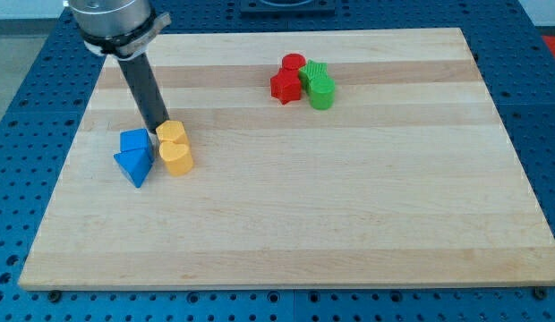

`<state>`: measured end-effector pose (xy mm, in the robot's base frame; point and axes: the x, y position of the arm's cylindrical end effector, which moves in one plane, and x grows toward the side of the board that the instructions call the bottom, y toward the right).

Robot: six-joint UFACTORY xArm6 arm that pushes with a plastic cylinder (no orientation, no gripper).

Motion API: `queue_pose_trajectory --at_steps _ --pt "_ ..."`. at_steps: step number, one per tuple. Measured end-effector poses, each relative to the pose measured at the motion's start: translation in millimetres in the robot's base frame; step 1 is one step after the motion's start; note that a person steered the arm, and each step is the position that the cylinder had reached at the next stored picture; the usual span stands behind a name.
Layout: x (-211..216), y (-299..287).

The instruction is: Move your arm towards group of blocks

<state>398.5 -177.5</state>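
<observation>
My tip (158, 131), the lower end of a straight dark rod, rests on the wooden board (286, 224) at the view's left, between a blue block and a yellow block and touching or nearly touching both. The rod has no jaws and grasps nothing; it can only push.

Nearest the view's bottom in this left cluster lies the blue triangular block (132, 167), with the blue cube-like block (134, 142) just above it and touching it. Beside them, to the view's right, stand two yellow blocks: the lower yellow heart-shaped block (177, 157) and, touching it, the upper yellow block (172, 133) (its shape reads as hexagonal, but cannot be fixed with certainty).

Farther off, toward the view's top and right of centre, sits a second tight cluster: the red star-like block (283, 86), the red cylinder (294, 64), the green block (312, 73) and the green cylinder (321, 91), all touching or nearly so, well apart from my tip.

Progress: which group the task intends is not stated. If the blue and yellow cluster, the approach appears essentially complete. If the red and green cluster, a long traverse toward the view's upper right is left, best begun clear of the yellow blocks.
</observation>
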Motion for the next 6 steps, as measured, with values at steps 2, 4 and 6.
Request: queue_pose_trajectory --at_steps 2,4,6 --pt "-38.1 29.3" --pt "-121.7 93.8" --pt "-125.6 194.3"
